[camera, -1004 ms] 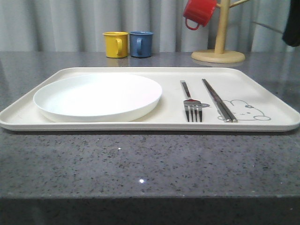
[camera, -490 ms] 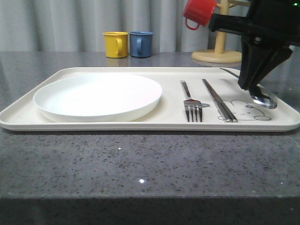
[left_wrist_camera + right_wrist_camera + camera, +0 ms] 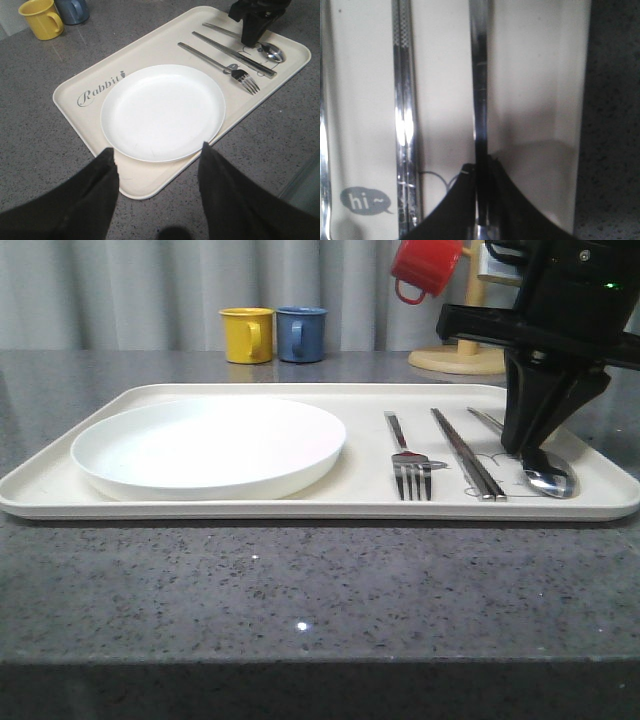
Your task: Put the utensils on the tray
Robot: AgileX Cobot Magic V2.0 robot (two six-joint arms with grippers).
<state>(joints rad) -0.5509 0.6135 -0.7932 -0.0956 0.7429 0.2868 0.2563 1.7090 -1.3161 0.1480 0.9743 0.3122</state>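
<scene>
Spoon lowered onto the tray, parallel to the chopsticks.
Right black gripper [image 3: 527, 452] pinches the shiny long-handled metal spoon [image 3: 549, 480] at its neck, over the cream rectangular tray [image 3: 300, 502], just beside the slim steel chopsticks [image 3: 467, 453]; left gripper [image 3: 157, 172] gapes empty.

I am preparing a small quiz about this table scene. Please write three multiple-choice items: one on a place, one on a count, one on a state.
1. Where on the tray is the spoon?
A. right of the chopsticks
B. between plate and fork
C. on the plate

2. How many mugs stand on the counter behind the tray?
A. one
B. two
C. four

3. What is the right hand doing?
A. hanging open, away from the tray
B. closed on the spoon handle
C. holding the fork

Answers:
1 A: the spoon lies beyond the chopsticks, near the tray's right rim.
2 B: a yellow mug and a blue mug.
3 B: the right wrist view shows its fingers on both sides of the handle.
</scene>
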